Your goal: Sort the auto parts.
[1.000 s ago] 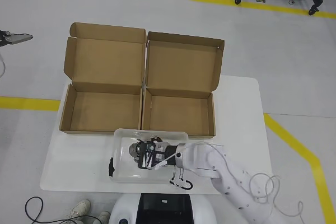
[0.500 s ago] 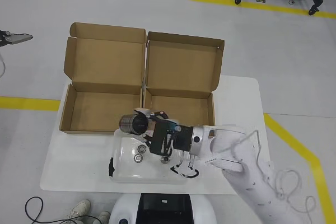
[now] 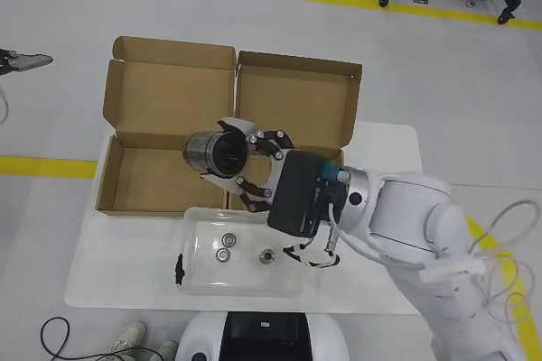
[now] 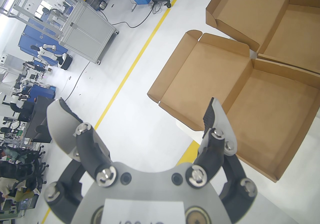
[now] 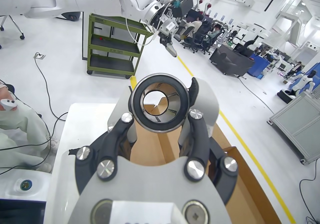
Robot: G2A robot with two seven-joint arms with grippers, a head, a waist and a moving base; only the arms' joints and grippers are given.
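Clamping a hollow metal sleeve (image 3: 203, 152) by its sides, the right gripper (image 3: 228, 152) hangs above the two open cardboard boxes (image 3: 154, 180) near their shared wall in the top view, while its wrist view looks straight through the bore. Apart from them, the left gripper (image 4: 136, 110) gapes wide and empty over the floor; small rings (image 3: 228, 240) lie in the clear tray (image 3: 190, 263).
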